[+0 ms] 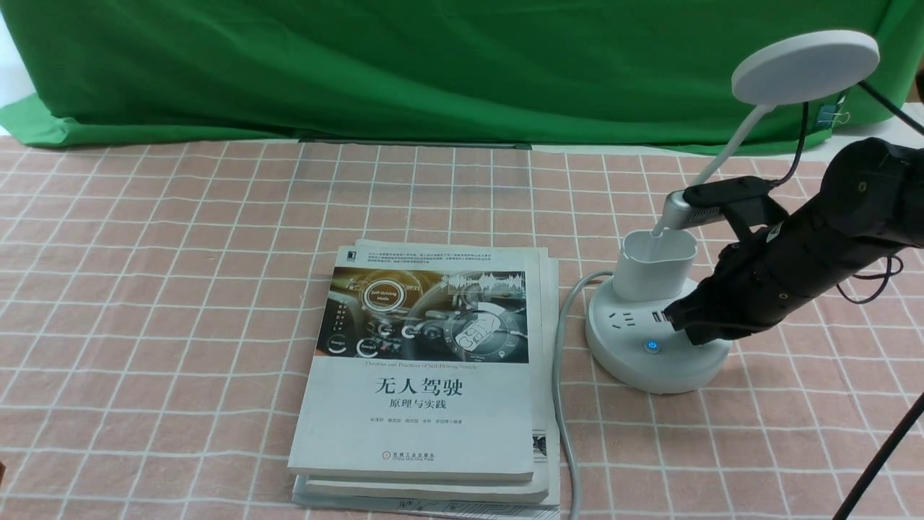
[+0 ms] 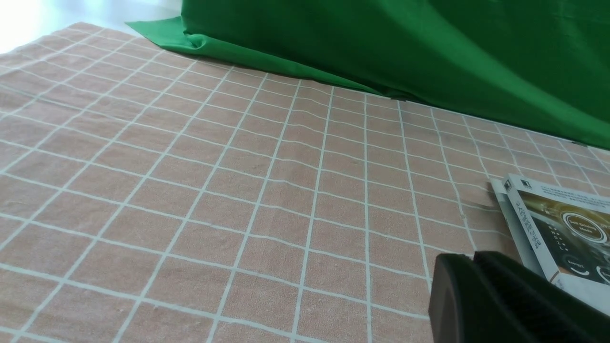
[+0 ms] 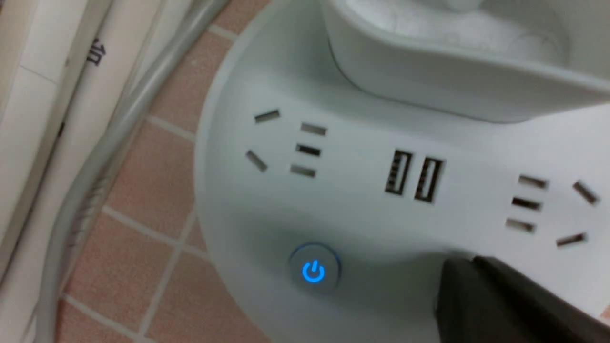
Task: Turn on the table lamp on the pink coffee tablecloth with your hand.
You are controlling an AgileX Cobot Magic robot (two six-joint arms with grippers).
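The white table lamp (image 1: 653, 289) stands on the pink checked tablecloth (image 1: 180, 253) at the right, its disc head (image 1: 805, 66) raised on a bent neck. Its round base (image 3: 362, 209) has sockets, two USB ports and a power button (image 1: 652, 346) ringed in blue light, which also shows in the right wrist view (image 3: 313, 271). My right gripper (image 1: 678, 318) is shut, its tip low over the base just right of the lit button; its tip also shows in the right wrist view (image 3: 469, 262). My left gripper (image 2: 469, 259) is shut and empty above the cloth near the books.
A stack of books (image 1: 426, 375) lies in the middle of the cloth, left of the lamp. The lamp's grey cord (image 1: 559, 361) runs along the books' right side to the front edge. A green backdrop cloth (image 1: 433, 65) hangs at the back.
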